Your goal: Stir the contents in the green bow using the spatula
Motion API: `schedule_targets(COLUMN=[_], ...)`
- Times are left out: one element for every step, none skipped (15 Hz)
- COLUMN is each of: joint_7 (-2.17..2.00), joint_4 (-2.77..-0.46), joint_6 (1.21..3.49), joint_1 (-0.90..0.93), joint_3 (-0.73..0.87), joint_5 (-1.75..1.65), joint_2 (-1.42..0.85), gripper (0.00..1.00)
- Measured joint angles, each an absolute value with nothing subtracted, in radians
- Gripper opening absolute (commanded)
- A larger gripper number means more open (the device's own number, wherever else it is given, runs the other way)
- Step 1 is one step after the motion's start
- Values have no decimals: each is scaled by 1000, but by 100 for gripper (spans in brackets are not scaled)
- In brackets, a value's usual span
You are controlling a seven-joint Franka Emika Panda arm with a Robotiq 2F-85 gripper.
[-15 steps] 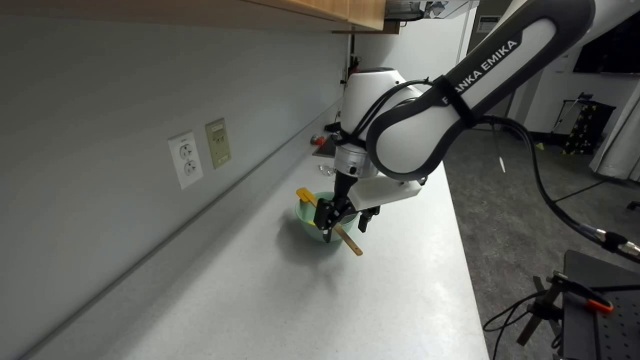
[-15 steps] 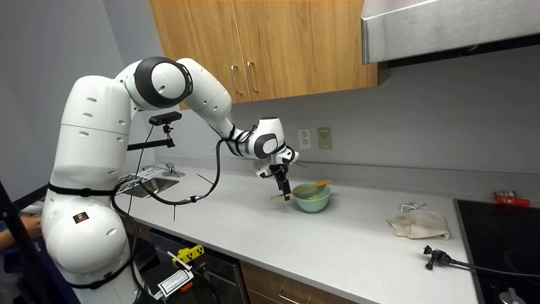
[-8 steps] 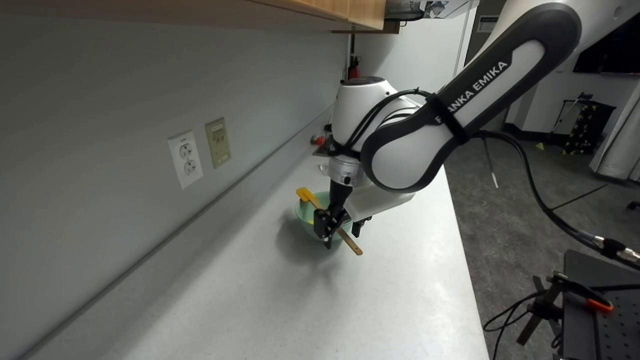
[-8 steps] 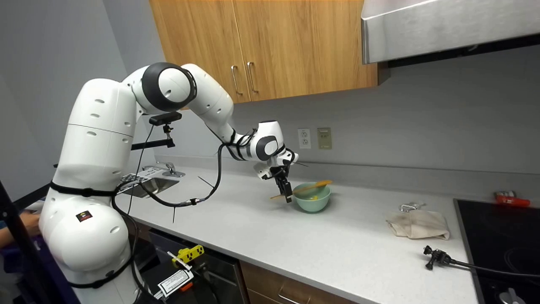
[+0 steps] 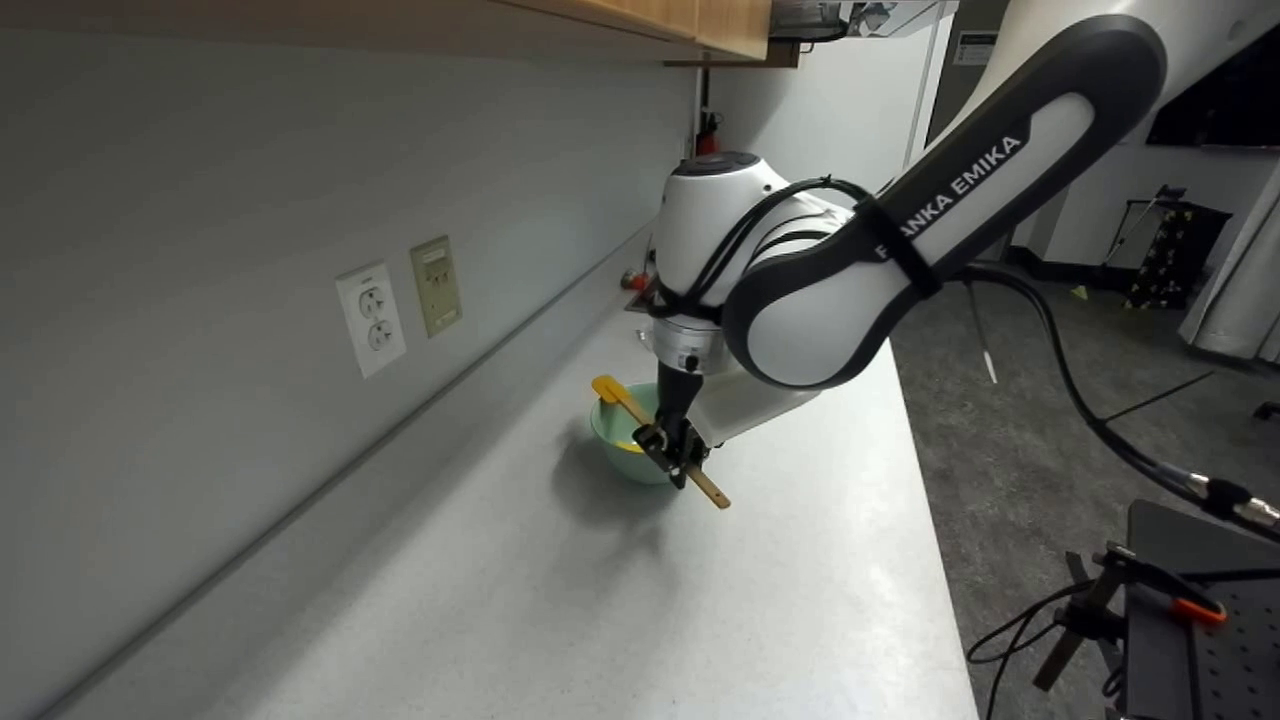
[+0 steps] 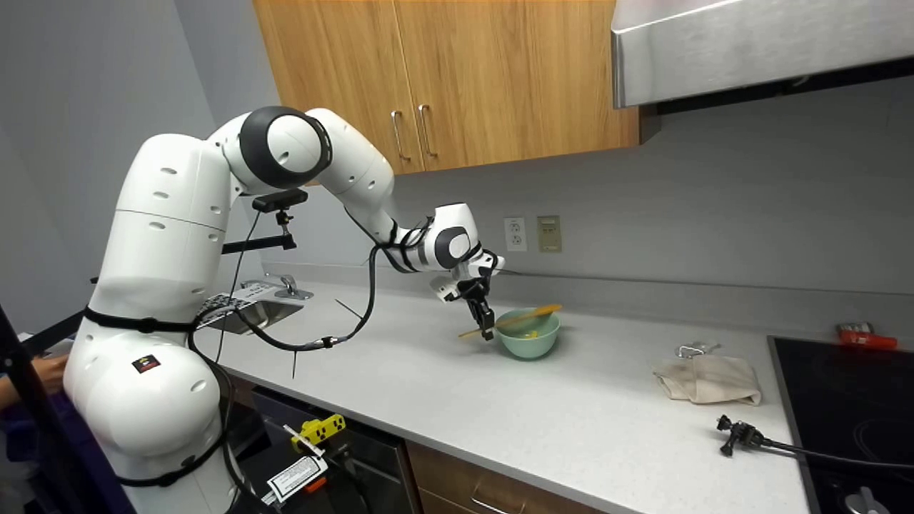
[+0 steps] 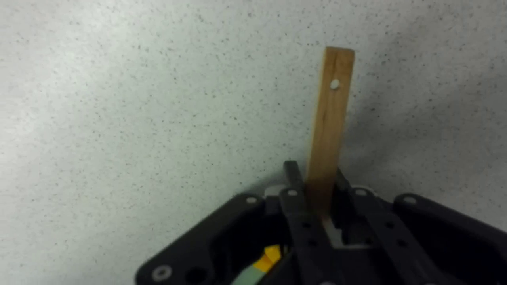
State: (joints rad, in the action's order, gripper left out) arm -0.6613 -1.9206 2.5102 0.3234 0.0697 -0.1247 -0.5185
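Spatula (image 6: 527, 315), yellow head (image 5: 608, 390), wooden handle (image 7: 332, 111); set across the green bowl (image 6: 528, 350), held in the jaws.
In an exterior view: bowl on the white table (image 5: 480, 610); spatula aslant over it, head at the side toward the wall (image 5: 200, 250), jaws closed narrow on the handle, end projecting beyond; white outlet plate (image 5: 371, 319) and tan wall plate (image 5: 436, 285), side by side. In an exterior view: jaws just beside the bowl, gripping the handle; small yellow contents (image 6: 530, 334) within the bowl; folded beige cloth (image 6: 708, 380) well apart, near a black cooktop (image 6: 864, 389); wooden cupboards (image 6: 493, 78) above. In the wrist view: handle between the jaws, one on either side; end pierced, over speckled table top.
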Motion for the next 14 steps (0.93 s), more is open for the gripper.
schedule_targets(joint_7=[-663, -663, -663, -663, -663, -663, -662, -660, -657, -654, -652, -651, -647, -641], joint_4=[-1918, -1916, -1915, -1914, -1913, -1913, -1913, -1913, -1913, -1913, -1914, -1914, -1915, -1919], joint_6=[2500, 2489, 2476, 2463, 2444, 2424, 2401, 2378, 2352, 2328, 2304, 2277, 2250, 2225], joint_1=[324, 326, 327, 327, 327, 328, 328, 328, 328, 328, 328, 327, 325, 322], joint_3=[70, 70, 69, 66, 62, 58, 55, 52, 50, 49, 49, 48, 48, 47], joint_5=[-129, -130, -130, -130, -130, -130, -130, -130, -130, -132, -138, -148, -152, -153], joint_2=[-518, -517, -514, -510, -504, -496, -484, -470, -453, -434, -415, -394, -375, -359], gripper=[4, 4, 4, 4, 4, 4, 4, 4, 4, 4, 4, 4, 4, 4])
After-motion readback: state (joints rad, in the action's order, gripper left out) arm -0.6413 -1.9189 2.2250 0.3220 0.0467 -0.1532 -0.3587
